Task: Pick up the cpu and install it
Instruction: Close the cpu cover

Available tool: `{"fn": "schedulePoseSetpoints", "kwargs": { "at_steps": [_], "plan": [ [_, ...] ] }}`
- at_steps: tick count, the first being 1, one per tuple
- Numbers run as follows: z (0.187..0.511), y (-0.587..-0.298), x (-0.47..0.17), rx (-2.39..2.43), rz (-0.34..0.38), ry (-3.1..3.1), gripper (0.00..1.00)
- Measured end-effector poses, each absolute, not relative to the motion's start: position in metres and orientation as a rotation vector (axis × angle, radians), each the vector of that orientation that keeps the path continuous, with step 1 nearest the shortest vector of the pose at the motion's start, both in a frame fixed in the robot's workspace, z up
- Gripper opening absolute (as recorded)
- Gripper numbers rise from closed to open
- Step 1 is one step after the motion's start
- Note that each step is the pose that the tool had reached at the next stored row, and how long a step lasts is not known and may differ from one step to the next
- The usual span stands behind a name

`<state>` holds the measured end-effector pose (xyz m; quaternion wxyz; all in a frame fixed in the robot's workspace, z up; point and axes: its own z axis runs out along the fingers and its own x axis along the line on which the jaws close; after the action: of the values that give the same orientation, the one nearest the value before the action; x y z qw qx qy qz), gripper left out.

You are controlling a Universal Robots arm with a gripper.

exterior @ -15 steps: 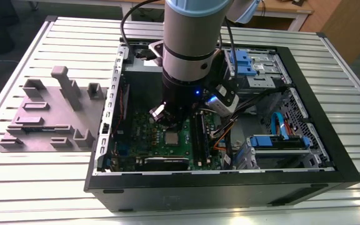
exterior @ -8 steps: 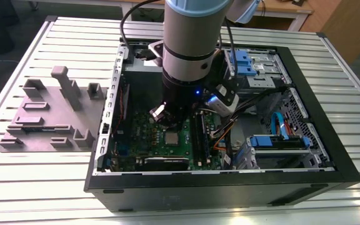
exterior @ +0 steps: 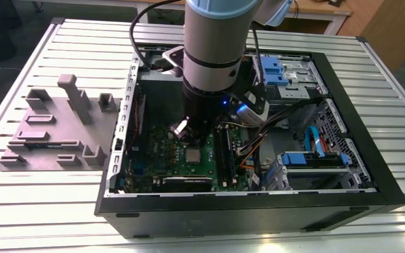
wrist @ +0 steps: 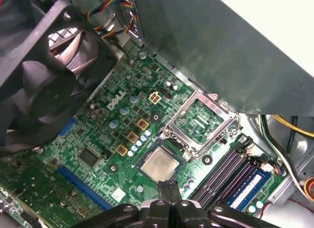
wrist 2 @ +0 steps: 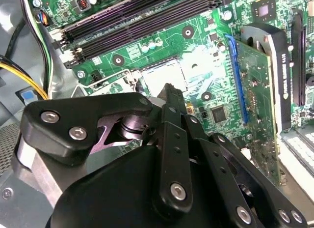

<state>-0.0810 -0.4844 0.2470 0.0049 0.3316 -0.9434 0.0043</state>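
The cpu (wrist: 160, 164), a small silver square, lies flat in the motherboard socket, with the socket's metal load plate (wrist: 198, 121) swung open beside it. In the exterior view the cpu (exterior: 190, 154) shows just below the arm (exterior: 210, 58), which reaches down into the open computer case. My gripper (wrist: 171, 183) hovers just above the chip's edge, its two black fingers pressed together with nothing between them. In the second wrist view the gripper (wrist 2: 169, 93) points at the glare-washed socket (wrist 2: 167, 73).
Long black memory sticks (wrist 2: 142, 16) lie beside the socket, and a graphics card (wrist 2: 255, 90) stands on its other side. A black fan (wrist: 44, 75) looms close to the motherboard (wrist: 98, 139). The case wall (wrist: 206, 46) and cable bundles (exterior: 259, 142) crowd in. A grey fixture block (exterior: 55, 126) sits on the table.
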Motion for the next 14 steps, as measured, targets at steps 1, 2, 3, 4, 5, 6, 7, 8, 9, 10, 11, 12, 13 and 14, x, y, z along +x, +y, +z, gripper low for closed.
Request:
{"fn": "schedulePoseSetpoints", "kwargs": {
  "at_steps": [1, 2, 3, 4, 5, 6, 7, 8, 9, 10, 11, 12, 13, 14],
  "plan": [
    [0.247, -0.484, -0.081, 1.039, 0.014, -2.954, 0.1],
    [0.247, -0.483, -0.08, 1.039, 0.014, -2.954, 0.1],
    [0.247, -0.482, -0.08, 1.039, 0.014, -2.954, 0.1],
    [0.247, -0.481, -0.079, 1.039, 0.014, -2.954, 0.1],
    [0.246, -0.479, -0.078, 1.039, 0.014, -2.954, 0.1],
    [0.246, -0.478, -0.077, 1.039, 0.014, -2.954, 0.1],
    [0.246, -0.476, -0.076, 1.04, 0.014, -2.954, 0.1],
    [0.246, -0.475, -0.075, 1.04, 0.014, -2.954, 0.1],
    [0.246, -0.474, -0.073, 1.04, 0.009, -2.954, 0.1],
    [0.246, -0.474, -0.071, 1.042, -0.016, -2.957, 0.1],
    [0.246, -0.474, -0.07, 1.044, -0.044, -2.96, 0.1],
    [0.246, -0.474, -0.069, 1.045, -0.072, -2.964, 0.1],
    [0.246, -0.474, -0.067, 1.046, -0.099, -2.967, 0.1],
    [0.246, -0.474, -0.066, 1.047, -0.127, -2.97, 0.1]
  ]
}}
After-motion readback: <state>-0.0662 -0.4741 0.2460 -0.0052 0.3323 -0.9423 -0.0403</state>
